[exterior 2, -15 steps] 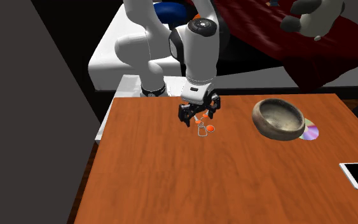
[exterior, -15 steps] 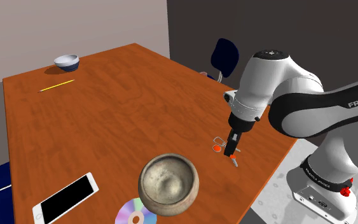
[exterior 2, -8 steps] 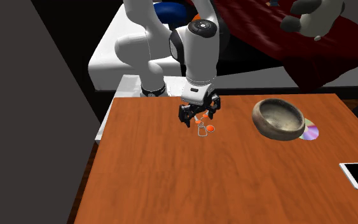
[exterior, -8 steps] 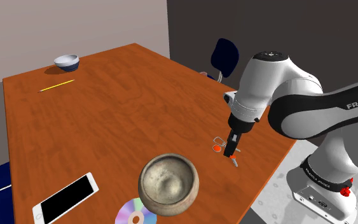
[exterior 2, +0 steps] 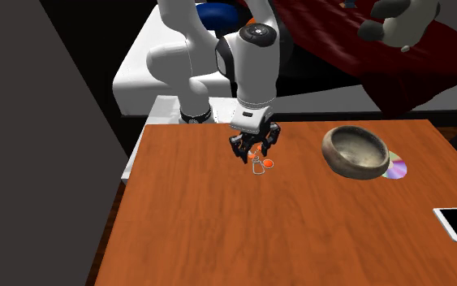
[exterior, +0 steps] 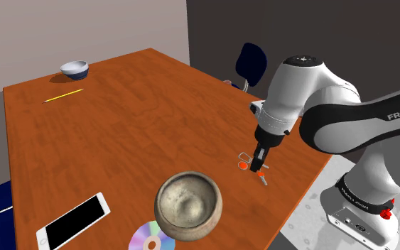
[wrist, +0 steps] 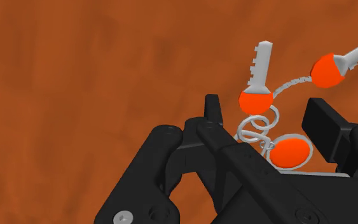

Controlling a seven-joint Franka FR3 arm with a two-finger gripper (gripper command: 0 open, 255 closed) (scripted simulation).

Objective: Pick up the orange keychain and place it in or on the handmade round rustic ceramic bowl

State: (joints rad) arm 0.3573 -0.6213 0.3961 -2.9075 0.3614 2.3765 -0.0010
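Observation:
The orange keychain (exterior: 243, 164) lies on the wooden table (exterior: 120, 113) near the edge by the stand. It has a wire ring, two keys with orange heads and a round orange tag (wrist: 290, 151). My black gripper (exterior: 258, 169) is lowered straight down over it, fingertips at the table top. In the wrist view the two fingers (wrist: 212, 108) stand apart on either side of the ring and tag, and neither visibly presses on them. The brown rustic ceramic bowl (exterior: 191, 226) stands upright a little way off, toward the shoulder view's lower left of the gripper (exterior 2: 253, 156).
A CD (exterior: 148, 238) lies partly under the rustic bowl (exterior 2: 340, 166), with a white phone (exterior: 74, 220) beyond it. A small blue-and-white bowl (exterior: 74, 69) and a yellow pencil (exterior: 63, 95) sit at the far end. A blue chair (exterior: 250, 64) stands behind the table.
The fingers have drawn closer together around the keychain. The arm and the keychain have stayed where they were.

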